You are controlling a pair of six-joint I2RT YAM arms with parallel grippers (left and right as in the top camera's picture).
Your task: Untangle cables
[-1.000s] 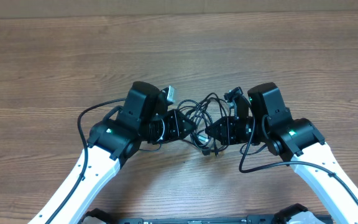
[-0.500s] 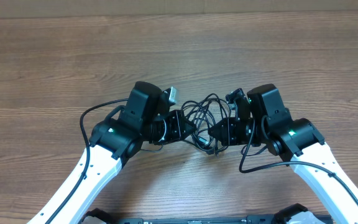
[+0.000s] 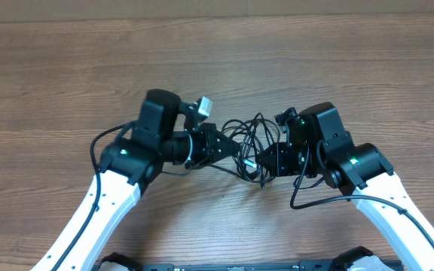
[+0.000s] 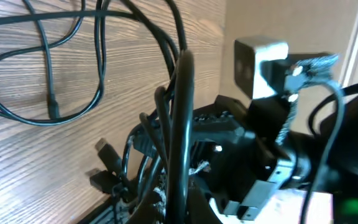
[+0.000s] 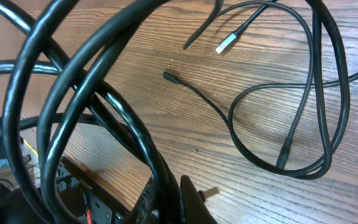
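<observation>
Two-handed here; pinching the cables [image 4: 182,124] in the left gripper [image 3: 234,148], jaws closed; clamping the same tangle in the right gripper [image 3: 260,160], likewise closed; holding it slack over the table [image 3: 51,75], midway between left and right edges.

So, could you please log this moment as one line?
left tool: shut on cables | right tool: shut on cables | cables: tangled, strung between tools

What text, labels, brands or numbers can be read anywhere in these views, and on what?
None can be read in any view. The cables, the wooden table and the robot arms show no legible print; any marking on the arms is too small or blurred to tell.
</observation>
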